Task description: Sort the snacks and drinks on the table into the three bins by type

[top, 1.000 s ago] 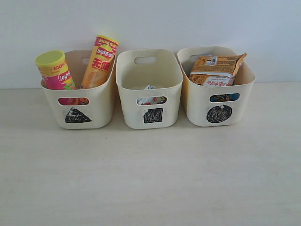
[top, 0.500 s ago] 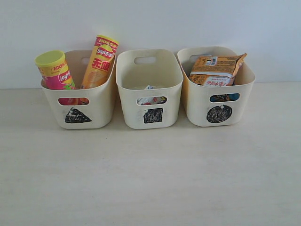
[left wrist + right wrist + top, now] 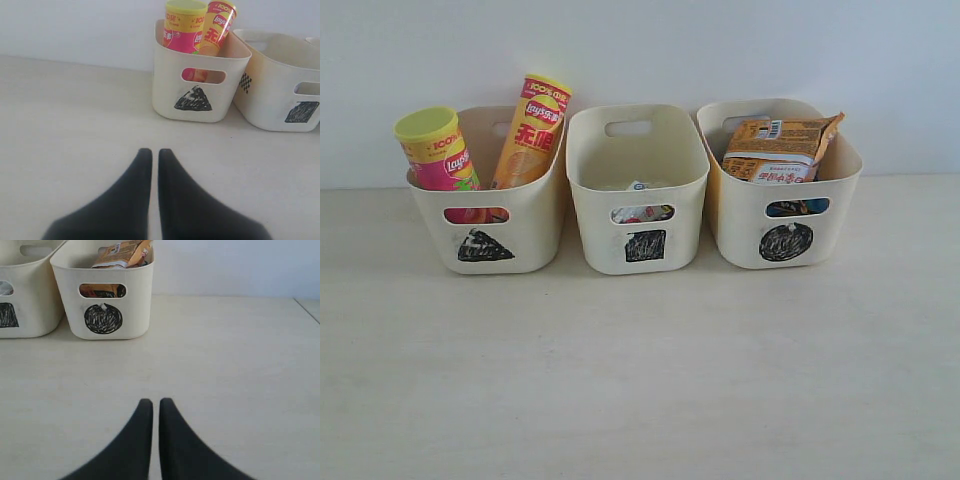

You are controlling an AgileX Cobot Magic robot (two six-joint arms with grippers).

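Sitting in the cream plastic triangle-marked tub (image 3: 535, 228): pink chip tube (image 3: 440, 160) plus taller yellow-orange chip tube (image 3: 530, 140). And the orange bag (image 3: 775, 140) is in the circle-marked tub (image 3: 837, 200); left fingers (image 3: 125, 205) and right fingers (image 3: 127, 450) are both closed, empty.

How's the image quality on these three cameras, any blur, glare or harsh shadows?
Exterior view: soft, even light, no glare, only faint shadows on the table. Left wrist view: the left gripper is close and soft-edged, while the triangle bin is sharp. Right wrist view: same, right gripper blurry, circle bin crisp.
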